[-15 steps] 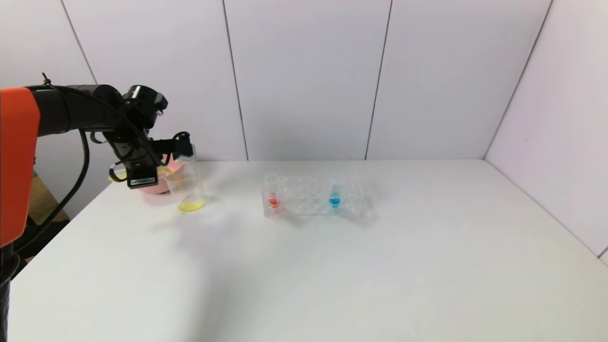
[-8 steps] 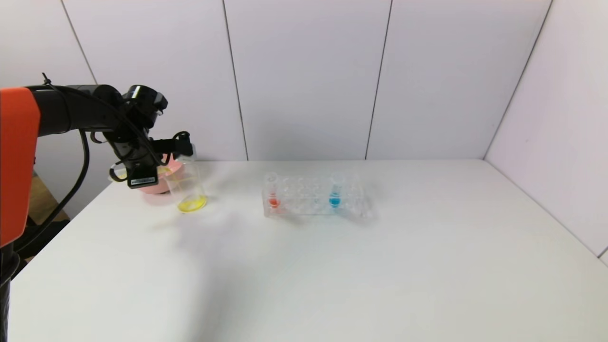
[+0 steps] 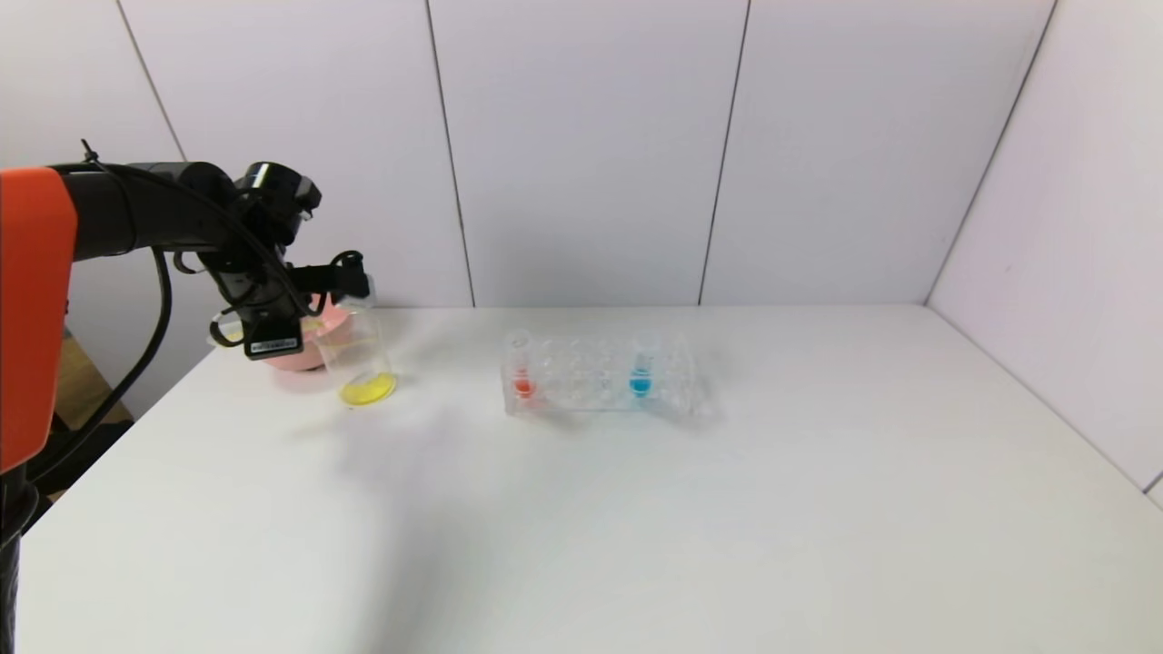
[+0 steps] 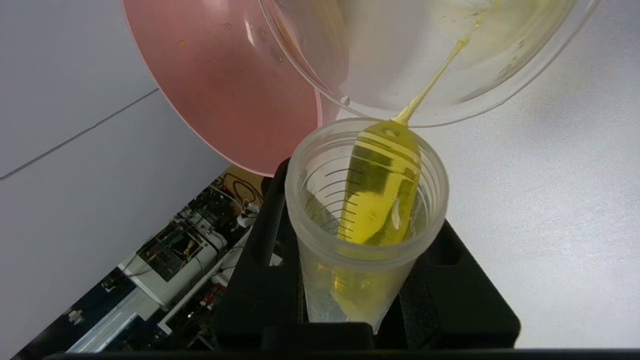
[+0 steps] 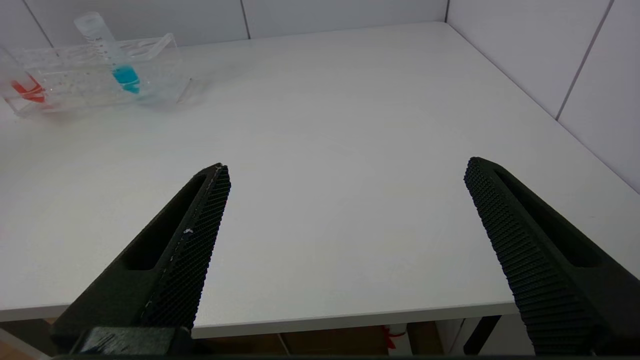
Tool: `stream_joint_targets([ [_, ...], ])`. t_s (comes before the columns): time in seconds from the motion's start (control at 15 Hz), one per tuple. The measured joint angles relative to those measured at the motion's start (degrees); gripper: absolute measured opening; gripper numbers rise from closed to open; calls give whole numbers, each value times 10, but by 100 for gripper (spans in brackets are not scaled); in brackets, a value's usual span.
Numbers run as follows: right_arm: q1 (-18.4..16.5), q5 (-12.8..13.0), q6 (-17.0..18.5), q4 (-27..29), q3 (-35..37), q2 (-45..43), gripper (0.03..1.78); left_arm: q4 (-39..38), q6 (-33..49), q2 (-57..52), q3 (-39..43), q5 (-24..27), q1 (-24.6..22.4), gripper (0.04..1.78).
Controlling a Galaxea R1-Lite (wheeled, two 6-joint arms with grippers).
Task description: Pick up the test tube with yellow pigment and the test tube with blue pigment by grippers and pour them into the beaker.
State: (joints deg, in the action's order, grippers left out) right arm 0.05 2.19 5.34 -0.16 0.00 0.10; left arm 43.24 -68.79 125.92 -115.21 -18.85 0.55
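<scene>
While your left tool (image 4: 367, 300) grips the yellow tube (image 4: 367, 220) tight and tips it over the beaker (image 3: 356, 356), a thin yellow stream runs from the tube's mouth into the beaker. You can see a yellow puddle at the beaker's bottom, so I think the yellow pour is well along. Some yellow is left in the tube, so this step does not look finished.

The beaker stands on the bench (image 3: 636, 509) at the far left, just in front of a pink bowl (image 3: 309, 350). The tube is clear, with thin marks on its side.

The blue tube (image 3: 642, 368) has not been touched. It stands upright in the clear rack (image 3: 600, 377) near the middle of the bench, with blue at its bottom. A red tube (image 3: 521, 368) stands at the rack's other end.

Your right tool (image 5: 345, 210) is spread wide and holds nothing. It waits over the near edge of the bench, well apart from the rack. Picking up the blue tube and pouring it is what remains.
</scene>
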Motion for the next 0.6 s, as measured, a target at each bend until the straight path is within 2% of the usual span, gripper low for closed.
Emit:
stream_joint_targets([
  [0.6, 0, 0, 0, 0, 0, 0, 171, -1, 1, 2, 0, -15, 4, 54],
])
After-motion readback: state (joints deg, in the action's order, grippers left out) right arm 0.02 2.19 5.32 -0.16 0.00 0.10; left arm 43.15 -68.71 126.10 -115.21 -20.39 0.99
